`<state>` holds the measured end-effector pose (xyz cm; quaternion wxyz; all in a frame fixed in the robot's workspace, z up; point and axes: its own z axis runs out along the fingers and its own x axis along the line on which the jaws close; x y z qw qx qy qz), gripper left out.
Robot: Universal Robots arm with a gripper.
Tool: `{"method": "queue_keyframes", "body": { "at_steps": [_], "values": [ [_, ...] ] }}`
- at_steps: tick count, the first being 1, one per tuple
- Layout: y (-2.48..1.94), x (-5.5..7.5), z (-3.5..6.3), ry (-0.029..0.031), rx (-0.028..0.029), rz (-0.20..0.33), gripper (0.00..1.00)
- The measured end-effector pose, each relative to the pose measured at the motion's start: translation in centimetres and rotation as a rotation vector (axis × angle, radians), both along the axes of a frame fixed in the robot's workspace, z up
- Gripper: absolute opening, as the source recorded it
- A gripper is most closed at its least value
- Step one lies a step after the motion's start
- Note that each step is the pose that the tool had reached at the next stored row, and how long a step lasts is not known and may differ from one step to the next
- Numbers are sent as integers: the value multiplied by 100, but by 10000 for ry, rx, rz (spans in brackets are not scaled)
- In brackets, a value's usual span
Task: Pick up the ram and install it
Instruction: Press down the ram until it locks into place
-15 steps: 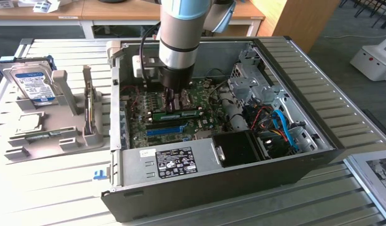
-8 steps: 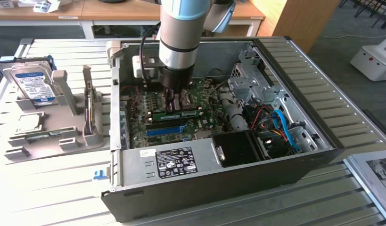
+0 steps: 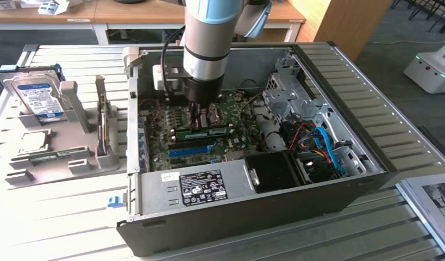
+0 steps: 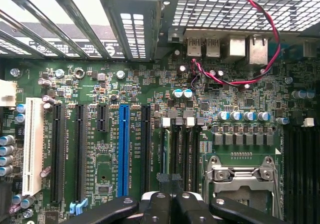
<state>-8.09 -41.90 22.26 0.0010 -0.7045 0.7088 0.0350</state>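
While the robot arm (image 3: 207,38) reaches down into the open computer case (image 3: 280,201), its gripper (image 3: 200,126) sits low over the green motherboard (image 3: 200,149). The gripper is pressed together. In the exterior view its tip is right at the ram (image 3: 205,131), a long thin green stick with a white sticker. The ram lies flat along the memory slots, in the middle of the board. I cannot tell if the gripper is touching the ram or just above it.

A blue slot (image 3: 189,151) sits just beside the ram, on the side nearer the camera. A grey power box with a white label (image 3: 200,187) is at the front of the case. Blue and red wires (image 3: 320,144) bunch up on the exterior view's right.

In the wrist view the black fingers (image 4: 165,208) meet with no gap between them. Past them the motherboard (image 4: 240,108) spreads out, with a blue slot (image 4: 123,149), a white slot (image 4: 32,144) and some black slots. A silver chip holder (image 4: 242,174) is near the fingers. A red and black wire (image 4: 260,38) loops over the board.

Outside the case, on the exterior view's left, a grey holder (image 3: 63,147) stands on the tabletop (image 3: 55,223). A silver hard drive with a blue label (image 3: 37,95) leans in it.
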Motion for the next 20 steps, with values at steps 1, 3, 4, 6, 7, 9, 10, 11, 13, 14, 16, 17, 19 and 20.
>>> {"method": "queue_keyframes", "body": {
  "at_steps": [1, 3, 4, 6, 7, 9, 10, 11, 13, 14, 16, 17, 19, 20],
  "values": [
    [0, 0, -1, -1, 1, 0, 10],
    [0, 0, -1, -2, 2, 0, 10],
    [0, 0, -1, -2, 2, 0, 10],
    [0, 0, -6, -3, 4, 0, 10],
    [0, 0, -8, -1, 2, 0, 10],
    [0, 0, -9, -1, 1, 0, 10],
    [0, 0, -9, -1, 1, 0, 10],
    [0, 0, -9, -1, 1, 0, 10],
    [0, 0, -10, -2, 3, 0, 10],
    [0, 0, -10, -2, 3, 0, 10],
    [0, 0, -10, -2, 3, 0, 10],
    [0, 0, -10, -2, 3, -1, 10],
    [0, 0, -10, -2, 2, 0, 10],
    [0, 0, -9, -3, 4, 0, 10]
  ]
}}
